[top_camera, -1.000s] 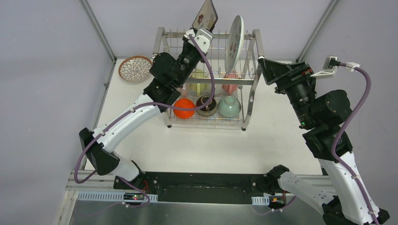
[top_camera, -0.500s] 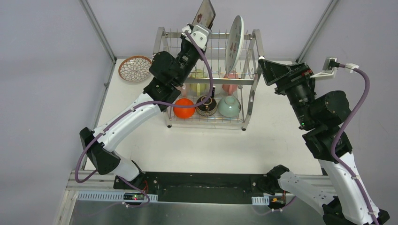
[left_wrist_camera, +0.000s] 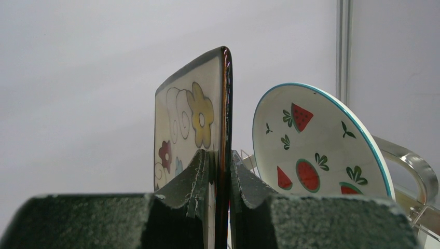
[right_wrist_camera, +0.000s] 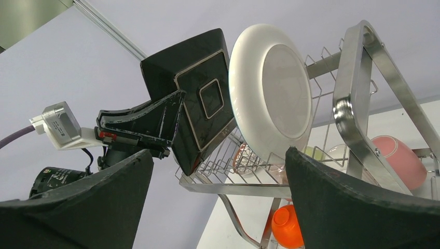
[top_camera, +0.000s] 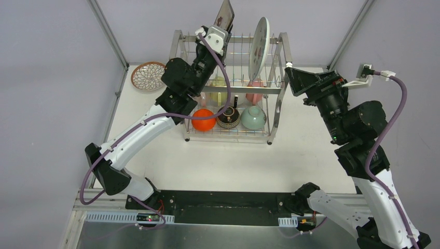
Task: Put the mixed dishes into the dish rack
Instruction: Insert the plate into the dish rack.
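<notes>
Now the left arm stretches up from its base, elbow bent, wrist over the dish rack (top_camera: 280, 52) near its 11 o'clock corner. The left gripper (left_wrist_camera: 220, 174) pinches the square floral plate (left_wrist_camera: 189, 119), upright on edge, with the white fruit-pattern plate (left_wrist_camera: 321, 140) standing at its 3 o'clock. At the rack's 3 o'clock, the right arm stands folded and the right gripper (right_wrist_camera: 218, 199) is spread wide, apart from the rack.

The dish rack (right_wrist_camera: 358, 104) is polished, mirror-bright steel wire and tube. The square floral plate (left_wrist_camera: 194, 124) looks like glazed ceramic, glossy cream on its face and glossy black on its rim and back. The watermelon plate (left_wrist_camera: 316, 145) has a smooth, shiny white glaze. The fingers (left_wrist_camera: 181, 187) of the left gripper (left_wrist_camera: 220, 155) are matt black and coarse-grained.
</notes>
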